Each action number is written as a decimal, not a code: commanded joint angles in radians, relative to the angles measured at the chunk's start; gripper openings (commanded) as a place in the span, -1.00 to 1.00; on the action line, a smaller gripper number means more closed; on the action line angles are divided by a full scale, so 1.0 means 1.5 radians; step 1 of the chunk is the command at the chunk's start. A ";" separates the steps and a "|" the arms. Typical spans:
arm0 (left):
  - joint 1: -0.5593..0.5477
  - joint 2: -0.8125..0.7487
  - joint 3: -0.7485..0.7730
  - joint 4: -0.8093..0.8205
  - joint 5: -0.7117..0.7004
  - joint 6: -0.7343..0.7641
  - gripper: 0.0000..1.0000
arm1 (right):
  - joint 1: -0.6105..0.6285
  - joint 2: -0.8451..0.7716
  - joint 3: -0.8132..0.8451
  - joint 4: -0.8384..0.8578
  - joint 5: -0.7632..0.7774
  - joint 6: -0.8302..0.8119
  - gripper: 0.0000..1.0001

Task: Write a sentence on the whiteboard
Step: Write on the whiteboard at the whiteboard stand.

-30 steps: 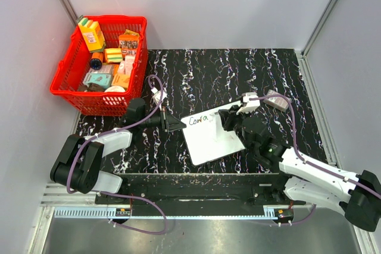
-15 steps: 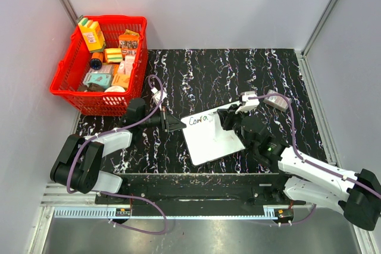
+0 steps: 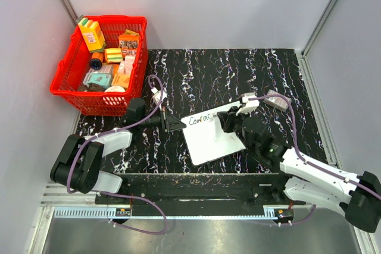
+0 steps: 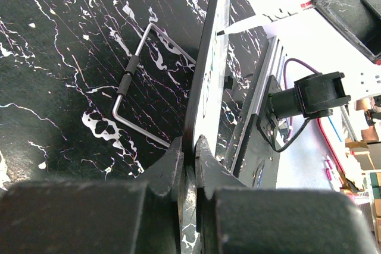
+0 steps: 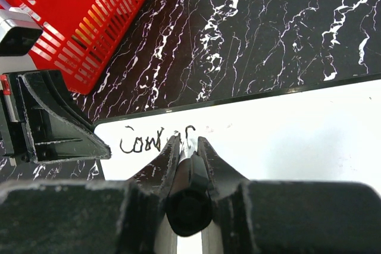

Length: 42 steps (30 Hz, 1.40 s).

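Note:
The whiteboard point(image 3: 213, 137) lies tilted on the black marbled table, mid-front. My left gripper point(image 3: 174, 124) is shut on its left edge; in the left wrist view the board's edge point(image 4: 205, 69) runs up from between the jaws point(image 4: 189, 147). My right gripper point(image 3: 226, 122) is shut on a marker point(image 5: 191, 173), its tip touching the board. The sentence point(image 5: 156, 139) reads roughly "Courac" along the board's point(image 5: 297, 135) top edge, also in the top view point(image 3: 199, 119). The marker tip shows in the left wrist view point(image 4: 241, 26).
A red basket point(image 3: 101, 62) full of small packages stands at the back left, also seen in the right wrist view point(image 5: 89, 16). A bent metal wire stand point(image 4: 140, 81) lies under the board's left side. Grey walls enclose the table.
The right gripper with the marker has barely shifted, and another letter stroke has been added to the writing. The left gripper has not moved.

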 commanded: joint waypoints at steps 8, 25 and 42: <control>-0.002 0.015 0.002 -0.018 -0.051 0.103 -1.00 | -0.004 -0.028 -0.010 -0.019 0.019 0.008 -1.00; -0.002 0.015 0.002 -0.018 -0.049 0.104 -1.00 | -0.005 -0.002 0.024 0.010 0.053 -0.003 -1.00; -0.002 0.014 0.001 -0.018 -0.049 0.105 -1.00 | -0.007 -0.005 0.026 0.003 0.047 -0.004 -1.00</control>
